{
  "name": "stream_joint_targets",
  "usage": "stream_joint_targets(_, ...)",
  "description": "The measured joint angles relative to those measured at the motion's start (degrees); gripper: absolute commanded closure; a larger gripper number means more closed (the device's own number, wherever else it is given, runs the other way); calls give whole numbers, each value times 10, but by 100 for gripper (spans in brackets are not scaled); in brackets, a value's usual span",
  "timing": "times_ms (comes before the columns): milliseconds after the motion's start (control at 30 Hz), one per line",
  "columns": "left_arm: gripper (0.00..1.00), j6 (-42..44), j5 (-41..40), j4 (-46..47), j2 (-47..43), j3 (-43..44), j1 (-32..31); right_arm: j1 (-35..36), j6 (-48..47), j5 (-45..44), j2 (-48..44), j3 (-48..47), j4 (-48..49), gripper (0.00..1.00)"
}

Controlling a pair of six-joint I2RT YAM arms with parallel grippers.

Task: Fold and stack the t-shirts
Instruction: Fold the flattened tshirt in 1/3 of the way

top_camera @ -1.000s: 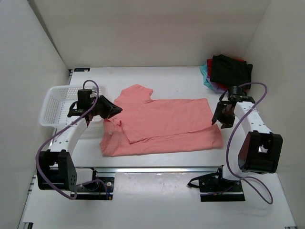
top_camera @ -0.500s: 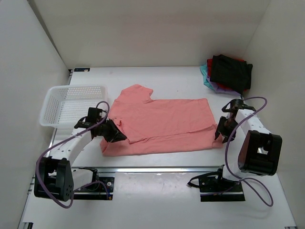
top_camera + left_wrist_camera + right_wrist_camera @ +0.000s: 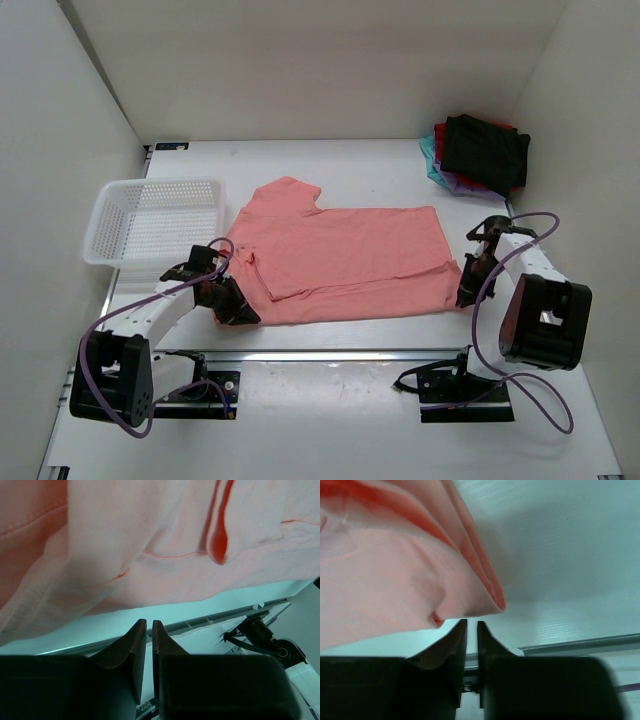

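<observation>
Basket (image 3: 115,252) left of salmon t-shirt (image 3: 340,260); folded t-shirts (image 3: 482,150) stacked far right.

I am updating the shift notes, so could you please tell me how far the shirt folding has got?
Done: a stack of folded shirts sits at the far right corner. In hand: the salmon-pink shirt lies spread out, with the left gripper and right gripper at its near corners, jaws closed, no cloth visibly between them. Left: folding it and adding it to the stack.

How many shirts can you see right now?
5. Salmon-pink one spread mid-table; black one, red one, teal one, purple one stacked back right. More may hide underneath.
</observation>
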State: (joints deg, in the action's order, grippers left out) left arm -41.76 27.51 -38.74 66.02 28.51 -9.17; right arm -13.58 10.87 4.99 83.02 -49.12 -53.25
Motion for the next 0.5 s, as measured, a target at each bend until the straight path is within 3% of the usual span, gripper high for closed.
stream_joint_targets(33,76,2,-2,-1,0,0,0,-1,0,0,-4,0,-3,76)
stream_joint_targets(133,76,8,-15,-10,0,2,0,-5,2,-2,-17,-5,-10,60)
stream_joint_targets(300,76,30,-49,-28,-3,28,-4,-9,2,-7,-21,-28,-8,52)
stream_joint_targets(500,80,43,-84,-24,-16,37,-3,-11,3,0,22,-36,18,54)
